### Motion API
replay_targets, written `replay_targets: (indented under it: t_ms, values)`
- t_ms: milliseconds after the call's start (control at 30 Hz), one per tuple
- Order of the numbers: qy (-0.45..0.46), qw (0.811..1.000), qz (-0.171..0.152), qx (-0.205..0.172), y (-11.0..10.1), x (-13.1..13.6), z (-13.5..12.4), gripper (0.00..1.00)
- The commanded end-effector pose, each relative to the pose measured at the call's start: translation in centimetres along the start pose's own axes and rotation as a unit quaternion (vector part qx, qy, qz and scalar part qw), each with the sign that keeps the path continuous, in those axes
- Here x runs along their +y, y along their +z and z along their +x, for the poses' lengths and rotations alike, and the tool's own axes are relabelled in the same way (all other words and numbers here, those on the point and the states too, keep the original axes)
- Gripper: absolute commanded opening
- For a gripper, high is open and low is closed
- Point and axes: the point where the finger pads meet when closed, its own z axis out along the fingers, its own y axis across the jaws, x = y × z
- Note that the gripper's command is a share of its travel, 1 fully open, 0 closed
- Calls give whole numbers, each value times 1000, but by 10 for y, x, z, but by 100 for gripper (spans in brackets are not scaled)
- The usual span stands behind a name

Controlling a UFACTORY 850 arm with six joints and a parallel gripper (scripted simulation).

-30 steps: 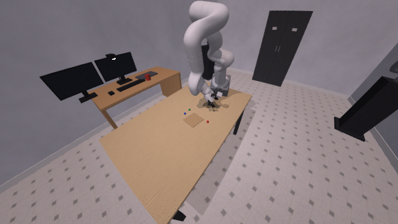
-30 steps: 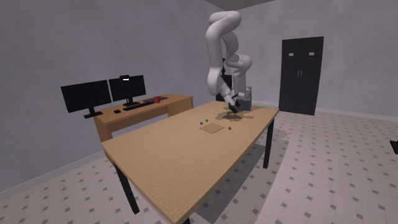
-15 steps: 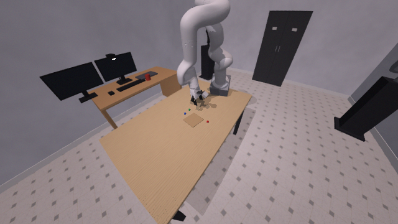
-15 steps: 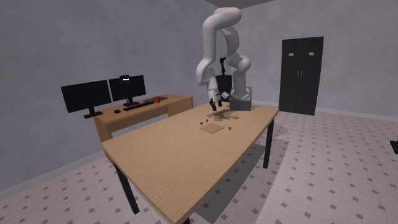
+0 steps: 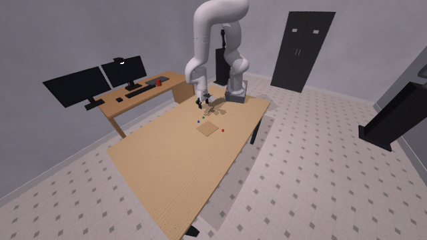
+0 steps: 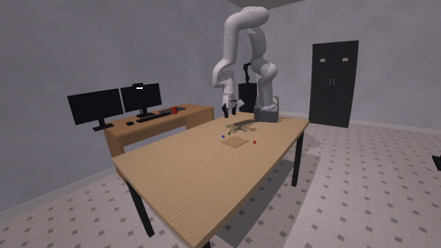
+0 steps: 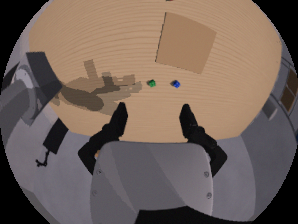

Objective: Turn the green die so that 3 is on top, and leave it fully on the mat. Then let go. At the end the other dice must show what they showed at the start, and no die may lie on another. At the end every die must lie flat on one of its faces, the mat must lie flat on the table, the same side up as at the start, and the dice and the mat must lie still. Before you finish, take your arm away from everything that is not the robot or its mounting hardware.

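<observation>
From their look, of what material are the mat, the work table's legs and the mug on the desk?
Mat: perhaps cork or card, matt, plain tan.
Table's legs: probably painted metal, slim and black.
Mug: maybe ceramic or plastic, evenly red.

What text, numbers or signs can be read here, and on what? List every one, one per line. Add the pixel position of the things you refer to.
None can be read.
Green die [image 5: 203,117] [image 6: 229,133] [image 7: 152,83], blue die [image 5: 198,121] [image 6: 223,136] [image 7: 176,84], red die [image 5: 223,130] [image 6: 254,142]: face marks too small.
Cabinet's [image 5: 303,50] [image 6: 333,83] two pale labels: too blurred.
</observation>
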Motion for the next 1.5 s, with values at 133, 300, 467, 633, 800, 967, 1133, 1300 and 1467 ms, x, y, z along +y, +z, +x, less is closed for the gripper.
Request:
replay_targets:
  t_ms: [133,300,467,633,800,967,1133,1300,1467]
  values:
    - [0,1000,-2,-2,-1,1,-2,100]
    - [0,1000,-2,-1,2,1,-2,100]
    - [0,1000,-2,-1,10,1,-2,100]
    - [0,1000,-2,-1,34,1,-2,100]
    - [0,1000,-2,-1,69,2,-2,100]
    - [0,1000,-2,-1,91,2,-3,100]
    - [0,1000,-2,-1,113,2,-3,100]
    - [0,1000,-2,-1,115,2,-3,100]
    - [0,1000,-2,-1,115,2,-3,100]
